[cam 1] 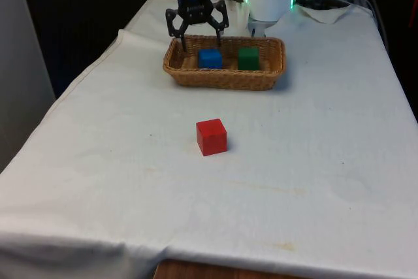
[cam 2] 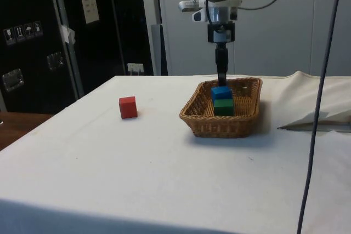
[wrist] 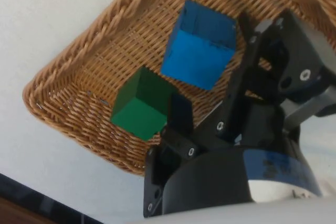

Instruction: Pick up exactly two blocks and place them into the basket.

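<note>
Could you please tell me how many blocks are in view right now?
3: the blue block and green block sit in the basket; the red block is on the cloth.

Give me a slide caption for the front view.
Open gripper above wicker basket holding blue block and green block; red block on cloth.

the white-clothed table (cam 1: pixel 313 161) carries a wicker basket (cam 1: pixel 224 79) and a red block (cam 1: pixel 211 136).

blue block (cam 1: pixel 209 59), green block (cam 1: pixel 248 58) in basket (cam 1: pixel 222 80)
</note>
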